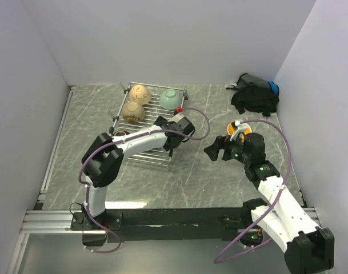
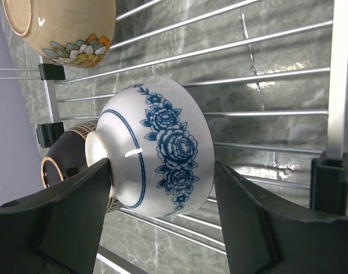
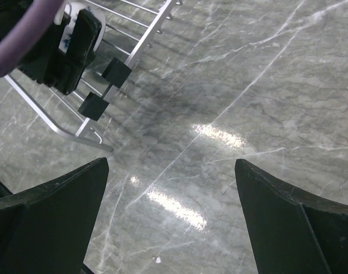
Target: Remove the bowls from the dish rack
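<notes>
I am clamping my left gripper (image 2: 162,177) across the blue-flowered bowl (image 2: 174,131); its glazed curve is risking slipping onto the dish rack (image 2: 338,74) beneath.

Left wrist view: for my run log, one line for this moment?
left gripper: shut on white blue-flowered bowl | bowl: in dish rack | right gripper: open, empty

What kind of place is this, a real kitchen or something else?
Probably a robot test bench, not a kitchen: bare white walls enclose one table, and two robot arms are bolted at its near edge.
</notes>
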Robot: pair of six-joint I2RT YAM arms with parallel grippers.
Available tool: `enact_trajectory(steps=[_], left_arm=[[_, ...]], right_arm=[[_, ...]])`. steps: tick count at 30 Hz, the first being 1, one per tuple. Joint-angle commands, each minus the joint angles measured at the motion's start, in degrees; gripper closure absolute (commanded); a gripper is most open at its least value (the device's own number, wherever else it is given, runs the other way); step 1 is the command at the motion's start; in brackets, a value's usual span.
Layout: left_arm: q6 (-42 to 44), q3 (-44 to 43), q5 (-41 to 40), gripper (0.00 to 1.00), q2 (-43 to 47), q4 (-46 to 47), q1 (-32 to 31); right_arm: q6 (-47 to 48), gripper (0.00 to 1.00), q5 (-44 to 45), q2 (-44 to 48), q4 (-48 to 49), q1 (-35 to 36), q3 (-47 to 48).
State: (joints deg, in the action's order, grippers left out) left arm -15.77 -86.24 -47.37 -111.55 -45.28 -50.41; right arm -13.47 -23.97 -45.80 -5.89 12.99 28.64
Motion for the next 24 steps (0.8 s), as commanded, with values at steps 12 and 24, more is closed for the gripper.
enact_trajectory(steps=[12,24], left_arm=[[1.0,-1.2,-3.4,0.24,3.2,0.7,3.0],[6.2,-5.8,-6.3,0.24,-5.3,10.2,3.8]], right_arm=[[-0.9,0.0,-2.7,0.5,4.0,0.8,0.2],[-0.6,0.0,-1.8,1.0,4.0,0.9,-0.4]])
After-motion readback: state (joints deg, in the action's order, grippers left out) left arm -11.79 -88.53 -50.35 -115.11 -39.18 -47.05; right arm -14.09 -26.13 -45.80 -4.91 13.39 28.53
